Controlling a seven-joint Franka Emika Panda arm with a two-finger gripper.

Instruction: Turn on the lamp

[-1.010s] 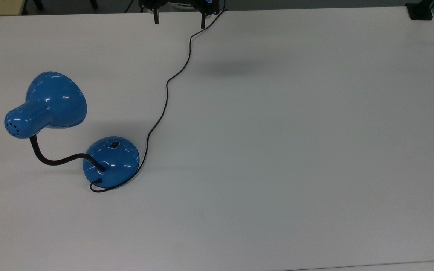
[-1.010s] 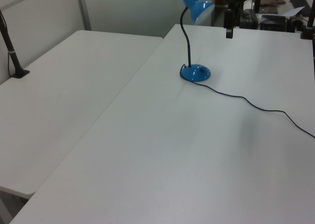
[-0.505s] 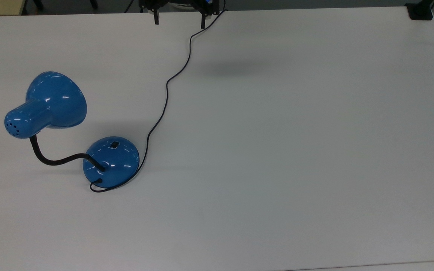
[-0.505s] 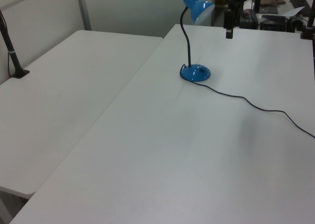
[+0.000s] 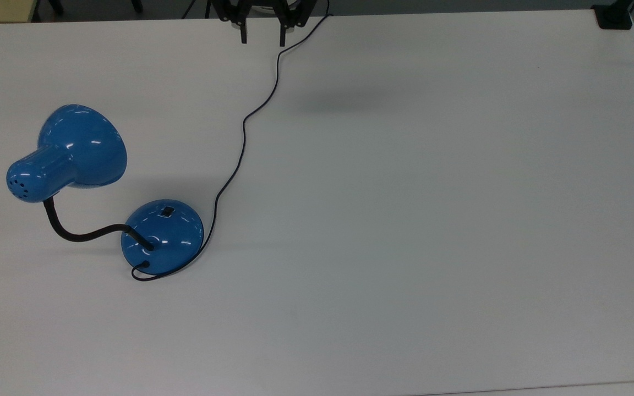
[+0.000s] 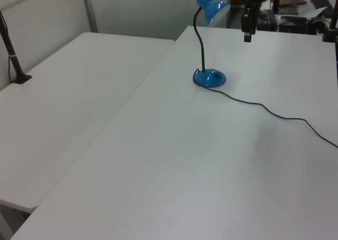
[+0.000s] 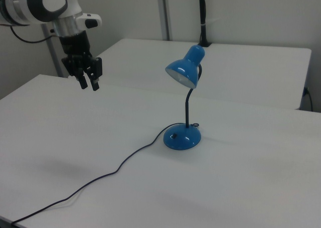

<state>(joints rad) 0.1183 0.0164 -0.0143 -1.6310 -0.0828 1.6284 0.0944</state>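
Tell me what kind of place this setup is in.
Probably a lab or office workroom: plain white tables pushed side by side, a robot arm's gripper hanging above one of them, black camera posts clamped at the edges, and a blue desk lamp as the test object.

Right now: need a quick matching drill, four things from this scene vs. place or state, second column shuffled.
Things:
1. glossy blue bell-shaped lamp shade
2. small black switch
3. thin black cord
4. two-finger gripper

Place or state:
A. trails across the white table
B. open, in the air away from the lamp
C. on the round domed blue base
D. atop the black gooseneck, unlit

Pairs: 1-D, 2-C, 3-A, 4-B
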